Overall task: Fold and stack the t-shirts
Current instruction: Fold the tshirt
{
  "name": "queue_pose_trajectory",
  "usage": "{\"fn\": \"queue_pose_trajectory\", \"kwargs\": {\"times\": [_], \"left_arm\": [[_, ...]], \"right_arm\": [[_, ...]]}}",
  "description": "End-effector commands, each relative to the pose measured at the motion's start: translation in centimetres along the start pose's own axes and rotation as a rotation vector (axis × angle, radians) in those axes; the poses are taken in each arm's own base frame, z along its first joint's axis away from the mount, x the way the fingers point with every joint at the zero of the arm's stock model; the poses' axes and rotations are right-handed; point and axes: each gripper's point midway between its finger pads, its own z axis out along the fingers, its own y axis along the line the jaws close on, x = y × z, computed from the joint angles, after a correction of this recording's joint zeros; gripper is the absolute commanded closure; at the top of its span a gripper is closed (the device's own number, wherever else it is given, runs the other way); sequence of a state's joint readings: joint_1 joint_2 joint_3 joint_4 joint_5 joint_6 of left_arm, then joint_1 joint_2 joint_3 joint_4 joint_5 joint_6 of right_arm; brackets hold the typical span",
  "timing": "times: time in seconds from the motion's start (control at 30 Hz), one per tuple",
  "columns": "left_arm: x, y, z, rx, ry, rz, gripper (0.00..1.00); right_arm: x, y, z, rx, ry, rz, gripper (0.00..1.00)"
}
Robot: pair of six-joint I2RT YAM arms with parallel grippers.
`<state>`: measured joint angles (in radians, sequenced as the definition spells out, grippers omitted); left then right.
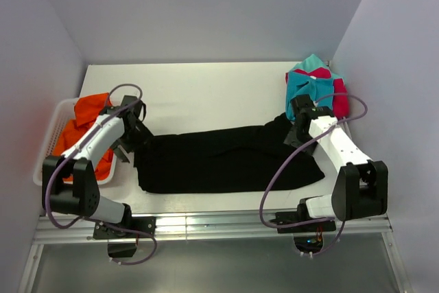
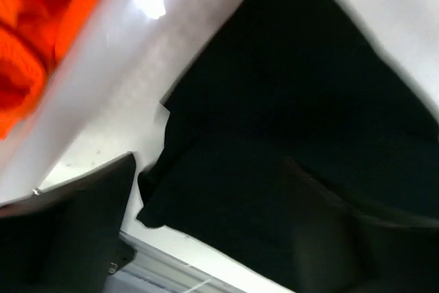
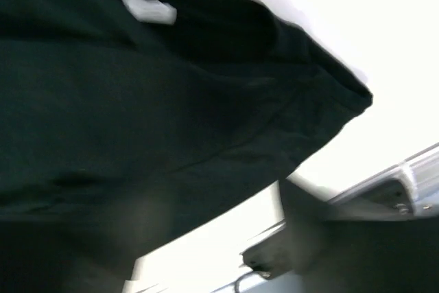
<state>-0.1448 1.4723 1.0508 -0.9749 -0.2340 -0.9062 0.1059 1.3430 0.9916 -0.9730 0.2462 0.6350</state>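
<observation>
The black t-shirt (image 1: 226,159) lies in a long folded band across the front of the white table (image 1: 206,94). My left gripper (image 1: 137,135) hovers over its left end, jaws wide open, with the black cloth (image 2: 288,101) below and between the fingers (image 2: 75,231). My right gripper (image 1: 296,128) is over the shirt's back right end, also open, above the black cloth (image 3: 137,101) and its white neck label (image 3: 147,10). The orange t-shirt (image 1: 86,111) lies in a basket on the left. The teal (image 1: 305,80) and pink-red (image 1: 339,101) t-shirts lie piled at the back right.
The white basket (image 1: 51,128) stands at the table's left edge, close to my left arm; its wall (image 2: 123,53) shows in the left wrist view. A metal rail (image 1: 206,224) runs along the front edge. Grey walls close in the back and both sides.
</observation>
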Motion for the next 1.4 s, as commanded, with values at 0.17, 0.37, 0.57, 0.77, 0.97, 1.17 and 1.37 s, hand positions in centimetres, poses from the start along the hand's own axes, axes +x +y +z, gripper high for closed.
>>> {"fn": "queue_pose_trajectory", "kwargs": {"times": [0.17,0.37,0.57,0.77,0.97,1.17,1.37], "left_arm": [[-0.8,-0.8,-1.5,0.038,-0.073,-0.019,0.01],[-2.4,-3.0,-2.0,0.064,-0.081,-0.005,0.02],[-3.0,-4.7,-1.4,0.072,-0.059,0.027,0.04],[-3.3,-5.5,-1.0,0.073,-0.045,0.050,0.06],[-3.6,-5.6,-1.7,0.069,-0.040,0.060,0.07],[-4.0,-5.2,-3.7,0.080,-0.052,0.060,0.07],[-3.9,-4.0,-5.6,0.084,-0.061,0.071,0.07]], "right_arm": [[-0.9,-0.6,0.0,0.041,-0.031,0.044,0.07],[-2.2,0.5,-0.8,0.018,-0.036,0.039,0.07],[-2.1,1.4,1.1,0.031,0.004,0.029,0.12],[-2.6,3.6,3.8,0.018,0.049,-0.008,0.66],[-3.7,5.9,6.4,0.054,0.094,-0.063,1.00],[-4.4,11.2,7.8,0.035,0.118,-0.113,1.00],[-4.5,20.3,7.9,-0.051,0.129,-0.159,1.00]]}}
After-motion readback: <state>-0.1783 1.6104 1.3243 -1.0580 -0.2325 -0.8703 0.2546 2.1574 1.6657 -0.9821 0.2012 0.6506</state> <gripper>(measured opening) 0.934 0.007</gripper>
